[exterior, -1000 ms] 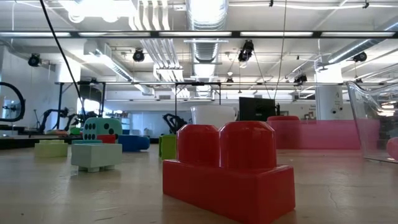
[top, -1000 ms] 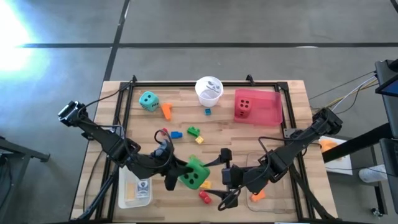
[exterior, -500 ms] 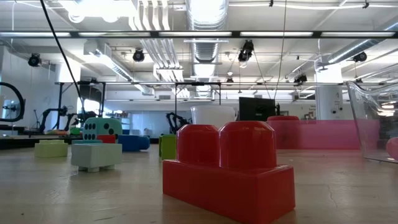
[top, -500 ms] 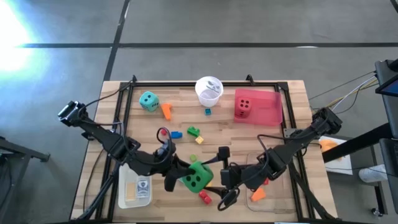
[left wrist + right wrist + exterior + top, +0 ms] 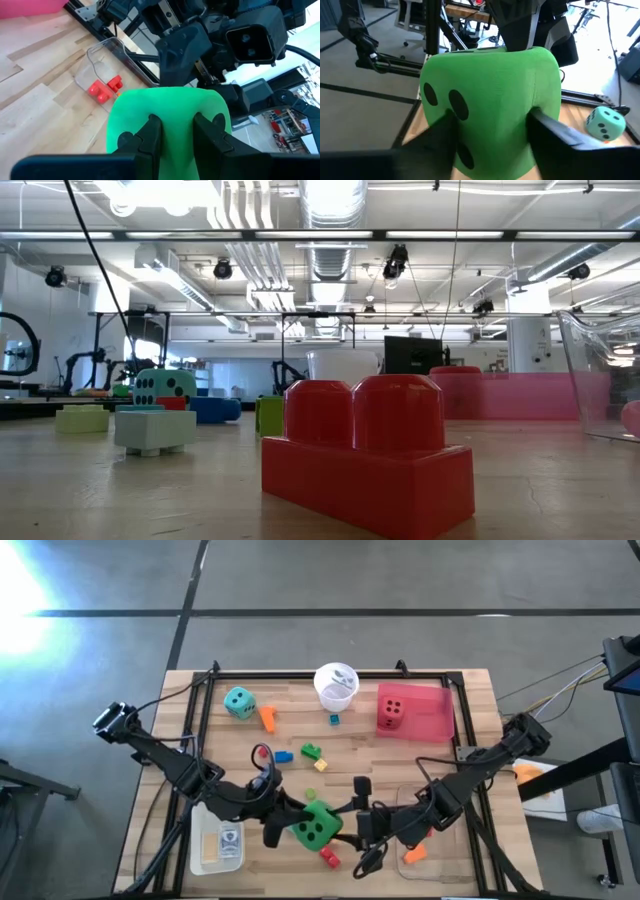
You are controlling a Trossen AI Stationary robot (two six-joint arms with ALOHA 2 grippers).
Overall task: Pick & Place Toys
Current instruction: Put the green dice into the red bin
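The left gripper (image 5: pixel 288 815) is holding the green die (image 5: pixel 320 825) up above the table (image 5: pixel 440 690), near the middle of the front edge. In the left wrist view its two fingers (image 5: pixel 150 134) are pinching a soft fold of the green die (image 5: pixel 167 120), so they are almost together, clamped on it.

The big change is on the other side. A second ago the right gripper (image 5: pixel 352 822) was hanging beside the die with its fingers wide apart. Now it has slid in closer and its fingers are closing. In the right wrist view the green die (image 5: pixel 490 105) is filling the space between the two fingers (image 5: pixel 555 132), one on each side. They are touching it or very nearly touching it, but I cannot tell if they are squeezing it tight yet.

I think this means the die is being passed from the left arm to the right arm. The pass is only half done, because the left gripper has not let go.

A red brick (image 5: pixel 328 857) is lying on the table just in front of the die. The red die (image 5: pixel 392 712) is sitting in the pink tray (image 5: pixel 435 720) near the back right corner. The teal die (image 5: pixel 239 702) is near the back left corner.
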